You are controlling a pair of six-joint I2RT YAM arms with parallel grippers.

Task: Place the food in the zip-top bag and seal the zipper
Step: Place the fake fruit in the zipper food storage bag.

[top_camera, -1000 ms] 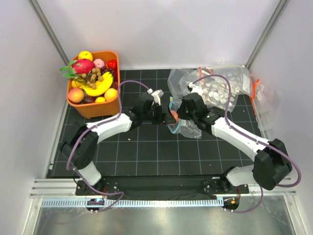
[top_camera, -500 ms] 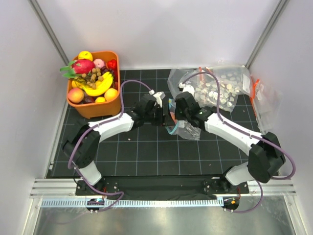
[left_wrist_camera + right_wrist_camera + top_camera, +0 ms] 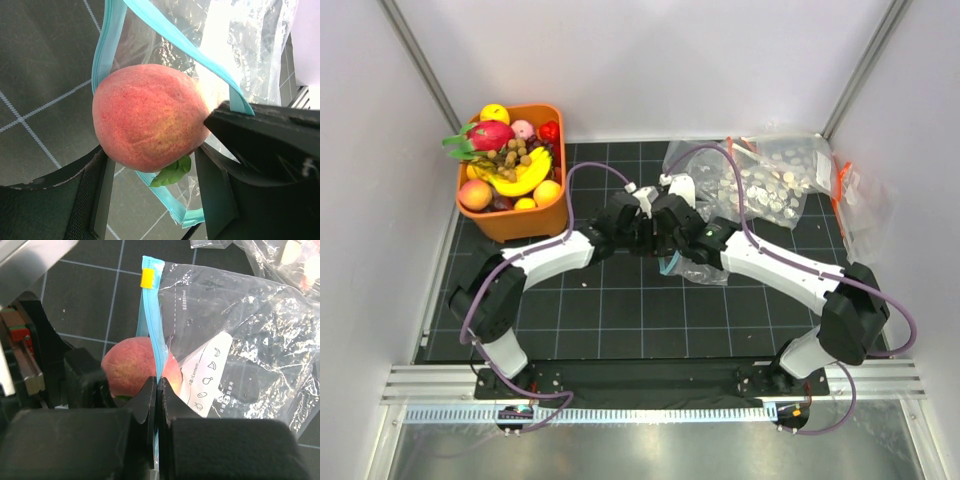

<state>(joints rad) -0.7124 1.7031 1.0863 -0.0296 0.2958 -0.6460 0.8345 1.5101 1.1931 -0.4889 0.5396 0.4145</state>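
While in left gripper (image 3: 155, 150), peach (image 3: 147, 115) at bag (image 3: 155, 30).

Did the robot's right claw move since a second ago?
Yes. In the top view the right gripper has slid left, away from the big speckled bags and toward the orange bin, pinching the zipper.

I am looking into a lab test cell, not a kitchen or a home. Plain white panels (image 3: 720, 60) close it in on three sides, framed by bare aluminium posts (image 3: 419, 60). The floor is a black mat (image 3: 620, 310) ruled with a white grid. An aluminium rail (image 3: 440, 385) runs along the near edge. The fruit (image 3: 525, 178) in the orange bin (image 3: 515, 225) is plastic toy stock.
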